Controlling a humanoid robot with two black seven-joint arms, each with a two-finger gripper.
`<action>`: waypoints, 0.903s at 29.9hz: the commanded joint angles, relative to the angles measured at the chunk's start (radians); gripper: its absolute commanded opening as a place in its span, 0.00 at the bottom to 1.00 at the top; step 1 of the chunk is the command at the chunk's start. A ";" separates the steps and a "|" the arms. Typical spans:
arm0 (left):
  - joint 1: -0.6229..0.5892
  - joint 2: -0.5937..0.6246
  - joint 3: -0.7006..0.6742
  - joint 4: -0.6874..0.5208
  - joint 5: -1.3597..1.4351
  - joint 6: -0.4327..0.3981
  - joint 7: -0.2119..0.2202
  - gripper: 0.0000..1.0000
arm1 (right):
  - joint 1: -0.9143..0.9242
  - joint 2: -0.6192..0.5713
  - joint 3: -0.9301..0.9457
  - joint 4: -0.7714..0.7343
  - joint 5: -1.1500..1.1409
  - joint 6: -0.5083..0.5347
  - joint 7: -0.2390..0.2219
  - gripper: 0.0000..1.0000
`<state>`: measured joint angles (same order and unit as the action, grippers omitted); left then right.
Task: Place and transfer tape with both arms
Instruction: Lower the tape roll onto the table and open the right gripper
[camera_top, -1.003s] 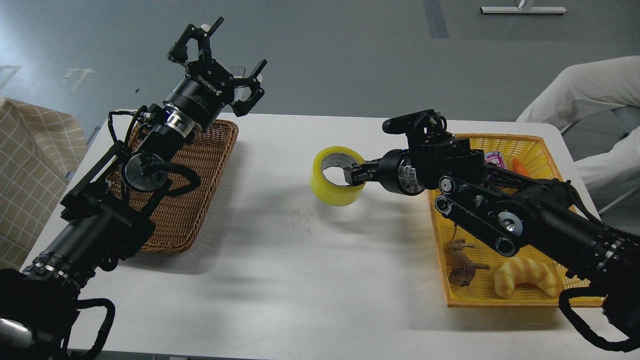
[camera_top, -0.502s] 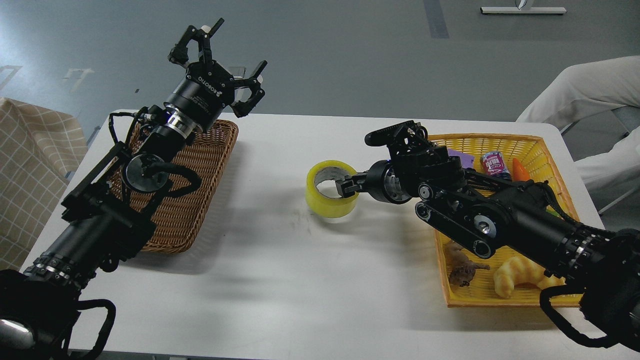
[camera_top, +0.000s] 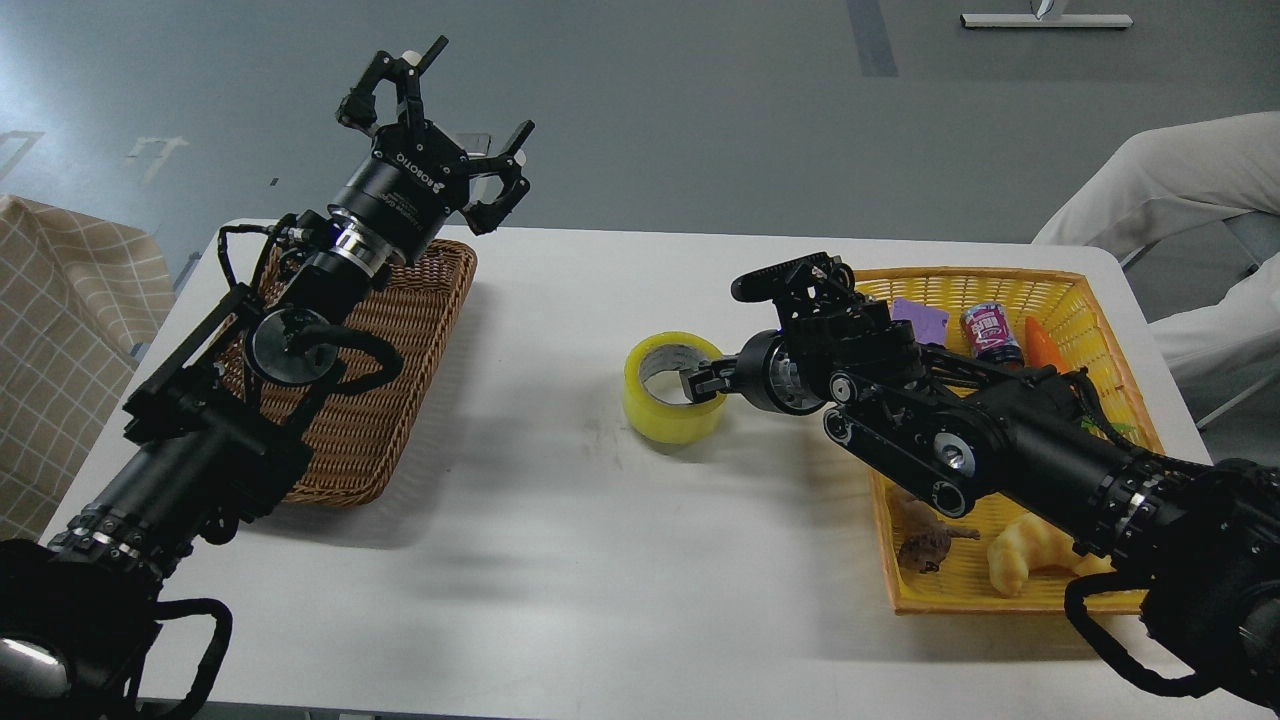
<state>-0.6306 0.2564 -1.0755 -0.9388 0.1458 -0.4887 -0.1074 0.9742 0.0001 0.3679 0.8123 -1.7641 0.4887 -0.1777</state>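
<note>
Yellowish tape (camera_top: 674, 402) on white tabletop (camera_top: 560, 540) near centre, core axis tilted up and toward right pincer (camera_top: 712, 382). Right pincer at roll's right rim, 1 finger reaching into the core; fingers dark and bunched, grip cannot be told. Left pincer (camera_top: 440, 130) raised beyond wicker basket (camera_top: 400, 340), fingers spread wide, holding nothing. Yellow basket (camera_top: 1000, 590) partly hidden behind right arm.

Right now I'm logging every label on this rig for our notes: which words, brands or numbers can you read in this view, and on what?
"ROBOTIQ": white letters on the black body of the left gripper, seen upside down.
Smaller white print beside it on the same body: too small to read.
Can in the yellow basket: pink and white label, blurred, not readable.
Tape, right gripper: no text visible.
</note>
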 joint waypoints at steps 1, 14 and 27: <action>0.000 0.000 0.000 0.000 0.000 0.000 0.000 0.98 | -0.002 0.000 -0.001 -0.008 0.000 0.000 0.001 0.00; 0.000 0.003 0.000 0.000 0.000 0.000 -0.001 0.98 | -0.002 0.000 -0.001 -0.013 0.000 0.000 0.001 0.06; 0.002 0.003 0.000 0.000 0.000 0.000 -0.002 0.98 | -0.003 0.000 -0.001 -0.013 0.002 0.000 0.001 0.18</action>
<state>-0.6280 0.2577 -1.0745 -0.9388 0.1457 -0.4887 -0.1099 0.9711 0.0000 0.3661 0.7992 -1.7626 0.4887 -0.1763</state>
